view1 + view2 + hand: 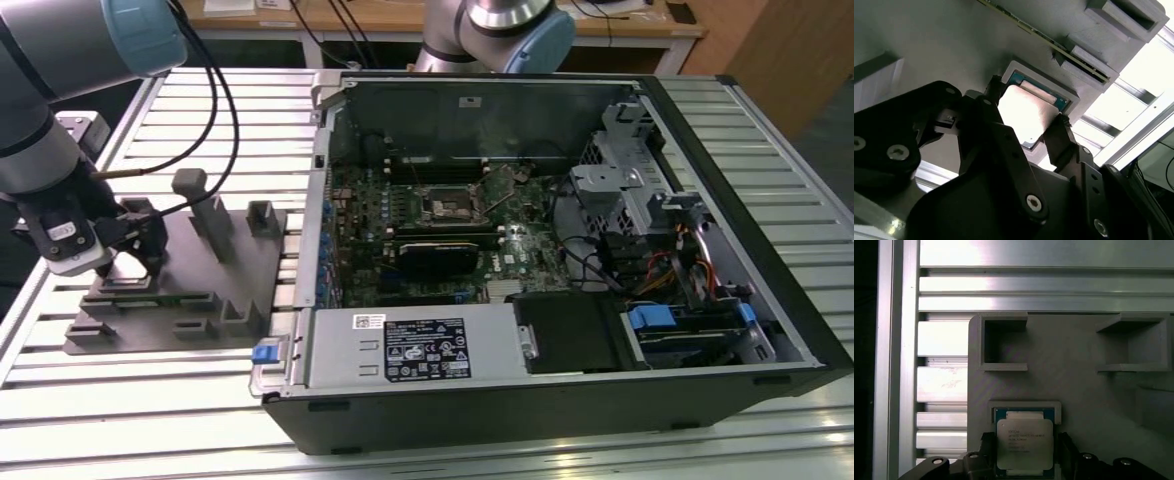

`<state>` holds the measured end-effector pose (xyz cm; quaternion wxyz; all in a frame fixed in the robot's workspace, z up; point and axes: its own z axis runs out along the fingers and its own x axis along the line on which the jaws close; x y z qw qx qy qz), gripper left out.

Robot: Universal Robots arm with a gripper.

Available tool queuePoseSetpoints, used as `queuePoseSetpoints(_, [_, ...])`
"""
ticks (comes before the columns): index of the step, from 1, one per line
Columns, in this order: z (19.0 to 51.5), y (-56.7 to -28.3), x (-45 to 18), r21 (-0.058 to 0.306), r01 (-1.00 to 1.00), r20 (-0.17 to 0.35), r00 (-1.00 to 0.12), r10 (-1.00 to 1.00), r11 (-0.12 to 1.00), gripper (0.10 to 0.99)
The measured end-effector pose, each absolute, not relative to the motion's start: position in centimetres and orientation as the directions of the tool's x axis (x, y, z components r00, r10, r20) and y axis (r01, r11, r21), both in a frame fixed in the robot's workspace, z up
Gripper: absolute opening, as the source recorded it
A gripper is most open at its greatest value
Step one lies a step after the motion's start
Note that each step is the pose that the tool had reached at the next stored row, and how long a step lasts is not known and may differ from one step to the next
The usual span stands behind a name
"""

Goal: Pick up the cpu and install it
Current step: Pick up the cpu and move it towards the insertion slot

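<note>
Silvery square cpu (1025, 444) flat in grey fixture (1079, 405) recess.

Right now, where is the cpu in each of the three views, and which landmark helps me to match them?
Exterior view: hidden below the gripper, which is low over the grey fixture at the exterior view's left.
First wrist view: the cpu lies flat in a framed recess of the grey fixture, right at the gripper.
Second wrist view: the cpu in the same recess, seen at a slant.
Shared landmark: the grey fixture.

Upright fixture posts (214, 222) stand between the cpu (1025, 450) and the computer case (318, 205).
</note>
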<state>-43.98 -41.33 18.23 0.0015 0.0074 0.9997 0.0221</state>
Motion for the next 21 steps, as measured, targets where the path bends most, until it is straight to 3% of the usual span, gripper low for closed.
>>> queuePoseSetpoints(4, [18.2,-41.3,-44.0,0.044,0.015,-0.003,-1.000,0.015,0.999,0.545])
queuePoseSetpoints(21, [19.3,-41.3,-44.0,0.044,0.015,-0.002,-1.000,0.015,0.999,0.541])
